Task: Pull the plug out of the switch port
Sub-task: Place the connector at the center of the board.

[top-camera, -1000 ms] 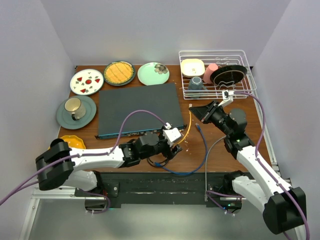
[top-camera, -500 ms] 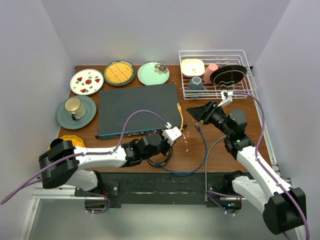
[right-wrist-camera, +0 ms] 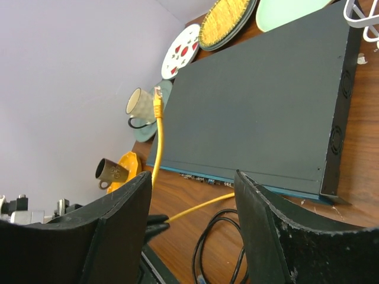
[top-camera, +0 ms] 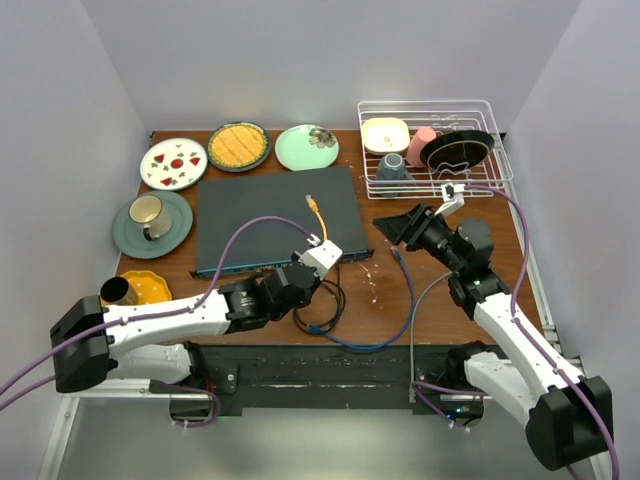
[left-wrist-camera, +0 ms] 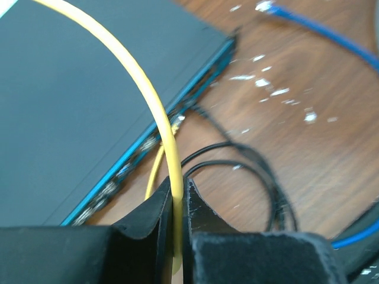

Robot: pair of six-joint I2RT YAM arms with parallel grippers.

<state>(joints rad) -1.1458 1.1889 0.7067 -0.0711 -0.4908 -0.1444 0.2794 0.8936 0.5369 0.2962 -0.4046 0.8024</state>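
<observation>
While the left gripper (left-wrist-camera: 176, 192) has its 2 fingers (left-wrist-camera: 149, 214) pressed onto the yellow cable (left-wrist-camera: 169, 152), pinching it just behind their tips, the cable rises out of the grip and arcs away over the switch (left-wrist-camera: 71, 89). The switch lies ahead and to the left of the hand, its blue front edge facing it. At the far end of that arc the plug (right-wrist-camera: 157, 102) stands bare in the air above the switch's flat top, touching nothing. The pull therefore looks done for this end, and what is left is to carry it clear. Doing that well means keeping the pinch firm, drawing back from the sockets, and lifting over the black cables (left-wrist-camera: 249, 168) looped on the table (left-wrist-camera: 308, 154) just beside the fingers, so nothing snags. Beyond the switch's side, the right gripper (right-wrist-camera: 192, 183) hangs spread and empty, facing the switch. A 2nd yellow strand runs from under the left fingers toward the blue edge. Blur hides whether it ends in a socket, and the sockets are too smeared to count.
</observation>
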